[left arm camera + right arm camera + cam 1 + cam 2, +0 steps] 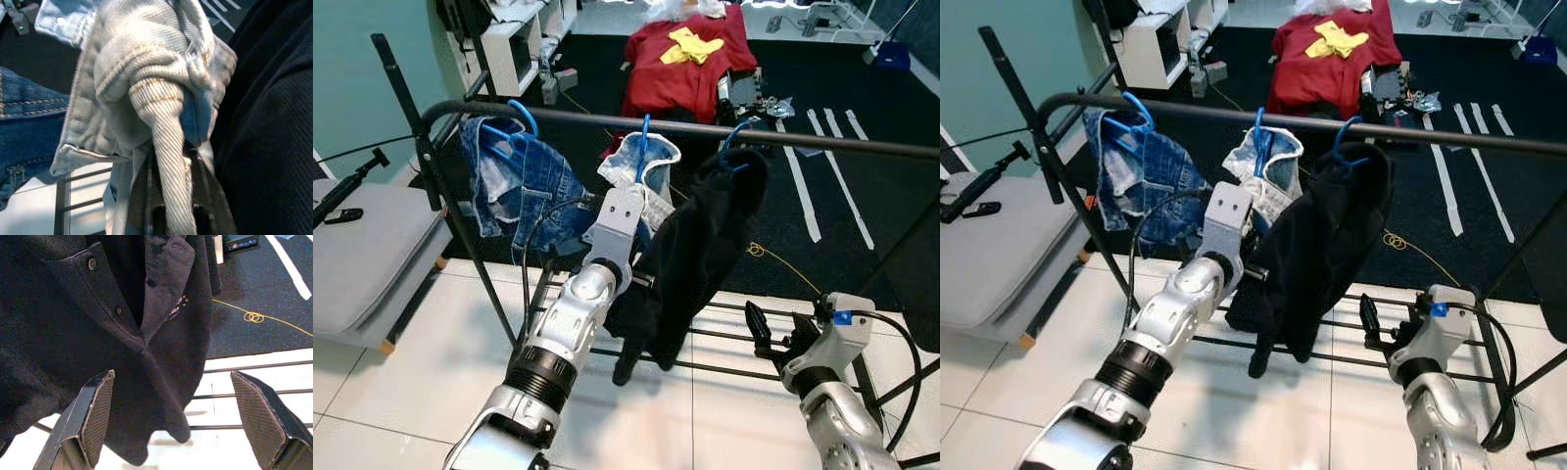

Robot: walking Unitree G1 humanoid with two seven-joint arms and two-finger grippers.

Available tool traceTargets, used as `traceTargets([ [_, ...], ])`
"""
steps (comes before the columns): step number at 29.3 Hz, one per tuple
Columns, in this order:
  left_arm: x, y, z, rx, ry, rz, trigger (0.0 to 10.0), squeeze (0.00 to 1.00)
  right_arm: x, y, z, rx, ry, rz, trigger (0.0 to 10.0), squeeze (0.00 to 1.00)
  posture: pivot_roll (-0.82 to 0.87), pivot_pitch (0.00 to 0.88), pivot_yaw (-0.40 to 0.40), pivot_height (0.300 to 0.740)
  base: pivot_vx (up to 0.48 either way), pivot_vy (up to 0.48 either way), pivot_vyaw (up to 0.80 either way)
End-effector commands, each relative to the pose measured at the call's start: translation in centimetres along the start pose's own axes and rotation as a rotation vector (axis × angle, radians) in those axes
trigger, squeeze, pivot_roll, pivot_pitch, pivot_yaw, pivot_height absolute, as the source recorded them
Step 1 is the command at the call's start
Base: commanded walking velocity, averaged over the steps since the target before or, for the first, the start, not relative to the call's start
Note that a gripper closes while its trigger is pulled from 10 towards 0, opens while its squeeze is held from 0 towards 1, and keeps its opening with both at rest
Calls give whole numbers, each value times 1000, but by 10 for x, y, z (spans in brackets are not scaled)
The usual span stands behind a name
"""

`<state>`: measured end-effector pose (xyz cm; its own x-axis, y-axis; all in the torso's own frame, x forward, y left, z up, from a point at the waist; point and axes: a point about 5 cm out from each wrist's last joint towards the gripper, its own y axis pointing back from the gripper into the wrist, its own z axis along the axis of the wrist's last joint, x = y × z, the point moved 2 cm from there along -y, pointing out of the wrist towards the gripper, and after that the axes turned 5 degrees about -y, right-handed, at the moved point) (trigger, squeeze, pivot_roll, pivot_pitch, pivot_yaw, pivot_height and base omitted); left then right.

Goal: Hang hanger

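A black rail [822, 140] crosses the view with three blue hangers on it. The middle hanger [644, 147] carries a pale denim garment [654, 168]. My left gripper [171, 196] is raised just below the rail and shut on a rolled fold of that pale denim [146, 73]. To its left hang dark blue jeans shorts [524, 181]; to its right hangs a black polo shirt [705, 235]. My right gripper [171, 416] is low at the right, open, its pads [95, 416] pointing at the shirt's hem without touching it.
The rack's lower bars [724, 367] run over white tiles below the clothes. A grey cushioned seat [362, 255] stands at the left. Beyond the rail lie a black rug, a red heap of cloth [685, 59] and a yellow cable [773, 259].
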<state>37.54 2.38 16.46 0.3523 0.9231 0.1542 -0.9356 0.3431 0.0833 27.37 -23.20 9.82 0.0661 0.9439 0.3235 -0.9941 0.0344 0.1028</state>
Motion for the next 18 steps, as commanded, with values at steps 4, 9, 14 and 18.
traceTargets([
  [4, 4, 3, -17, 38, 27, -19, 10000, 1000, 0, 3, -5, 9, -1, -5, 10000, 0, -81, 125, 46, 740, 0, 0, 0],
  [9, 30, 11, -20, 1, 35, -38, 10000, 1000, 0, 4, -4, 6, -6, -7, 10000, 0, -78, 132, 46, 740, 0, 0, 0],
  [14, 73, 31, -26, -30, 34, -86, 10000, 1000, 1, 6, -4, 5, -13, -5, 10000, 0, -72, 142, 46, 740, 0, 0, 0],
  [18, 77, 33, -26, -30, 34, -88, 10000, 1000, 1, 6, -4, 5, -13, -4, 10000, 0, -72, 142, 46, 740, 0, 0, 0],
])
